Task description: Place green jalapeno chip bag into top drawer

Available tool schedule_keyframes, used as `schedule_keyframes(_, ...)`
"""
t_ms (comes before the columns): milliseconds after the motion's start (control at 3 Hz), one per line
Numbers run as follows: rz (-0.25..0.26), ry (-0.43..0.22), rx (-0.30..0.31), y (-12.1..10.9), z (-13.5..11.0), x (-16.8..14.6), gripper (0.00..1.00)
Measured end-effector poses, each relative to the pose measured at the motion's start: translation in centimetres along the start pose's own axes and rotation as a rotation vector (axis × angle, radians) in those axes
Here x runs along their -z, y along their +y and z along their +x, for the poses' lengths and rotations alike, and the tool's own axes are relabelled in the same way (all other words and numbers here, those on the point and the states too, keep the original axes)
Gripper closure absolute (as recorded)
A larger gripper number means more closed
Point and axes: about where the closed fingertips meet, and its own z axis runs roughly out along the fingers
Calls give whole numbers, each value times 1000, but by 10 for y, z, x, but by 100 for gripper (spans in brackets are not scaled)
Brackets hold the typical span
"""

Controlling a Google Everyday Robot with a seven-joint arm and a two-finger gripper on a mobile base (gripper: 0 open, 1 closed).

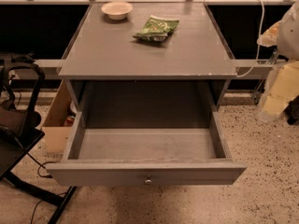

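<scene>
The green jalapeno chip bag (pixel 155 29) lies flat on the grey cabinet top (pixel 140 55), toward the back and right of centre. The top drawer (pixel 145 174) is pulled fully out toward me, and its inside shows only bare grey wood. A small round metal knob (pixel 148 180) sits at the centre of its front panel. My gripper (pixel 275 94) is a pale blurred shape at the right edge of the view. It is beside the cabinet's right side, well away from the bag and outside the drawer, and I see nothing held in it.
A white bowl (pixel 117 10) stands at the back left of the cabinet top. A cardboard box (pixel 57 120) sits on the floor left of the drawer. A black frame (pixel 18 125) stands at the far left. A white cable (pixel 258 36) hangs at the right.
</scene>
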Motion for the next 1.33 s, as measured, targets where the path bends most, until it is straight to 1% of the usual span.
schedule_keyframes(333, 0, 0, 0, 0, 0, 0, 0)
schedule_keyframes(667, 24, -54, -3, -11, -6, -10, 0)
schedule_keyframes(1000, 62, -272, -21, -57, -26, -46, 0)
schedule_keyframes(1333, 149, -481, -63, -133, -60, -73, 0)
